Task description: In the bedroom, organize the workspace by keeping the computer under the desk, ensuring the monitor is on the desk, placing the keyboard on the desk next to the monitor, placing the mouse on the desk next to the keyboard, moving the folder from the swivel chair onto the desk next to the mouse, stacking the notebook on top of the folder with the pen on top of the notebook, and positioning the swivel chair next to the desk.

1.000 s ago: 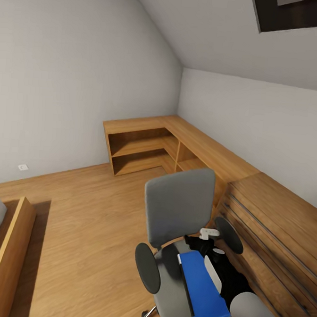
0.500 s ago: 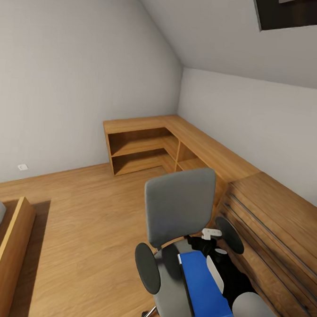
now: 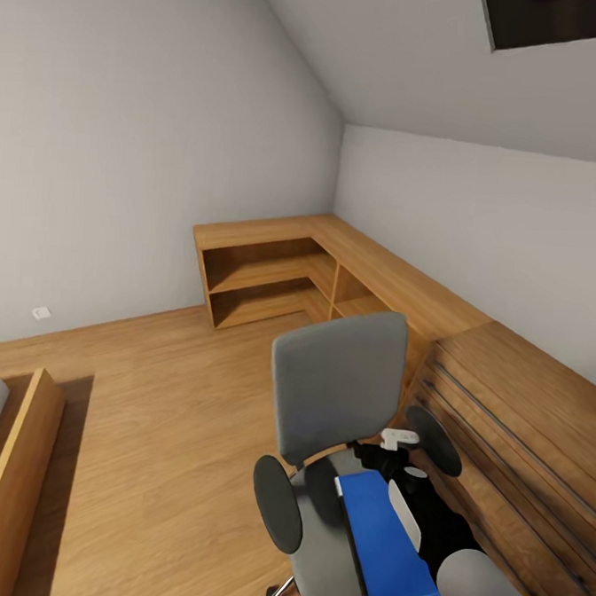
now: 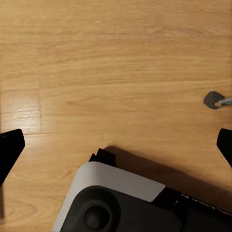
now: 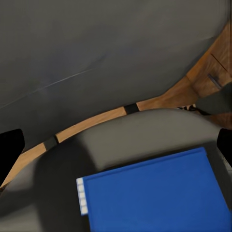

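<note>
Folder point(image 3: 383, 542), bright blue, flat, lies on the chair point(image 3: 335, 398) seat, right gripper point(image 5: 116, 145) above it with fingers spread wide apart. Risk: a thin flat folder gives little edge to pinch, so it could slide off the seat or the chair could roll. Left gripper point(image 4: 116, 145) also spread, over floor point(image 4: 116, 58).

Even soft light, faint shadows; right wrist view blurred.
</note>
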### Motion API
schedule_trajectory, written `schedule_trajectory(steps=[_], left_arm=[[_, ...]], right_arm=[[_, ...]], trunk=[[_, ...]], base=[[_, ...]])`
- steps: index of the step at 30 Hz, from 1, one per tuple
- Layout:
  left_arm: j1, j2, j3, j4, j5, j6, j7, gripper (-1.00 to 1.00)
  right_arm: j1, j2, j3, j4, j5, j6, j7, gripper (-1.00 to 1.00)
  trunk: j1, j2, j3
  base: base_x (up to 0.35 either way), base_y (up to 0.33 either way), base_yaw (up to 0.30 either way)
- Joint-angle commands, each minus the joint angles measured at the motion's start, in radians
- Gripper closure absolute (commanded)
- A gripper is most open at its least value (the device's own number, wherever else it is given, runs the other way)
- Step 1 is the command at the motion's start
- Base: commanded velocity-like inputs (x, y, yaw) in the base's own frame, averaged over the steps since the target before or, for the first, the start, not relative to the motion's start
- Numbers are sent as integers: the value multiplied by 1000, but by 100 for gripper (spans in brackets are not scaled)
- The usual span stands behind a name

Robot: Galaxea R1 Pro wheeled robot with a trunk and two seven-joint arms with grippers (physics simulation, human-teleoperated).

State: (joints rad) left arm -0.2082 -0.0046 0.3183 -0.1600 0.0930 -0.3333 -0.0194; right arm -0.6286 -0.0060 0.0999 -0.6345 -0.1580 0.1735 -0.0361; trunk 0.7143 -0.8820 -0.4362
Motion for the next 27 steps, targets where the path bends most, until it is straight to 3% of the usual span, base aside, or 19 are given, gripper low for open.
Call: schedule_trajectory(steps=[1,9,21,27], left_arm=[[0,0,-2,0,10,-3,-2,-100],[0,1,-2,0,10,-3,-2,-100],[0,5,-1,-3,15,0,2,-100],[0,30,1,-61,43,10,2,-100]], right_arm=[[0,-1,3,-1,-9,3,-11,-100],[0,0,-1,0,-10,-2,-58,-100],[0,0,-36,1,-10,-2,-71,-100],[0,0,-44,1,-9,-2,-71,-100]], trunk=[[4,-8,-4],[35,-64,-29],[81,-148,-67],[104,-190,-86]], base=[[0,0,0],[0,0,0],[0,0,0],[0,0,0]])
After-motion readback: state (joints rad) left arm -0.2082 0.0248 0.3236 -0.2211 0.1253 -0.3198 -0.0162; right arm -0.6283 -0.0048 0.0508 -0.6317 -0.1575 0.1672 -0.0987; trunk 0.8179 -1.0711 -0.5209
